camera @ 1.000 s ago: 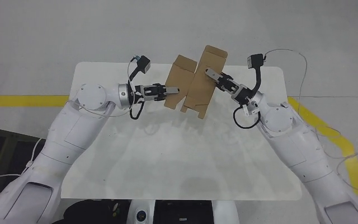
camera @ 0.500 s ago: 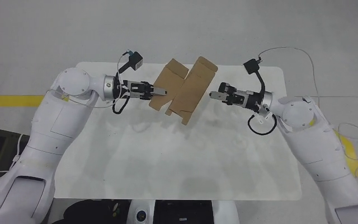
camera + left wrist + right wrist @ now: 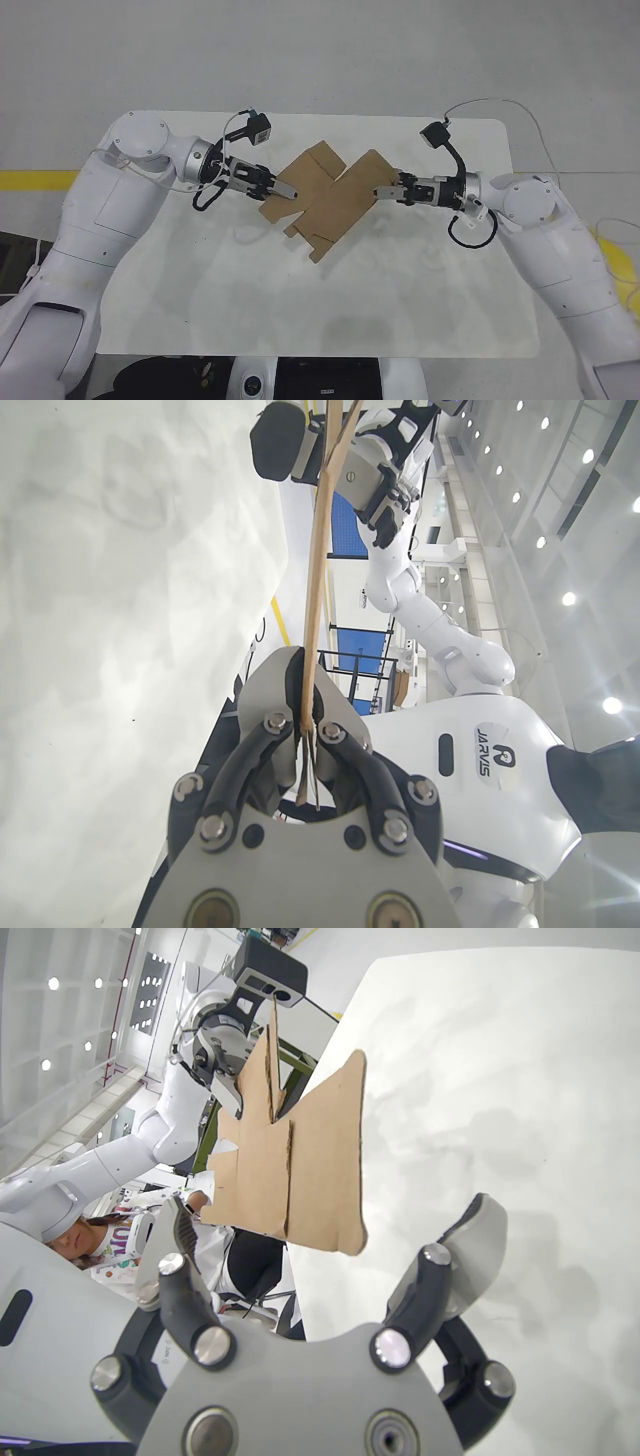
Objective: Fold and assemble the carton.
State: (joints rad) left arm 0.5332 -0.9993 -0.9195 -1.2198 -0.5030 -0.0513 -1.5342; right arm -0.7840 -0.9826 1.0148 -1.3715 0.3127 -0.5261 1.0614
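Wall panel (image 3: 364, 599): is carrying small dark print, too small for reading.
Carton (image 3: 310, 1163): is showing plain brown faces.

- carton (image 3: 325, 195) is plain brown cardboard, totally flat, not folded up yet, flaps sticking out with slits between
- angled diagonally, just above centre frame in the top view

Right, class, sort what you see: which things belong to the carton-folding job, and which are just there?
Job: carton; left gripper, shut on it; right gripper, open near it.
Just there: table; yellow floor line.
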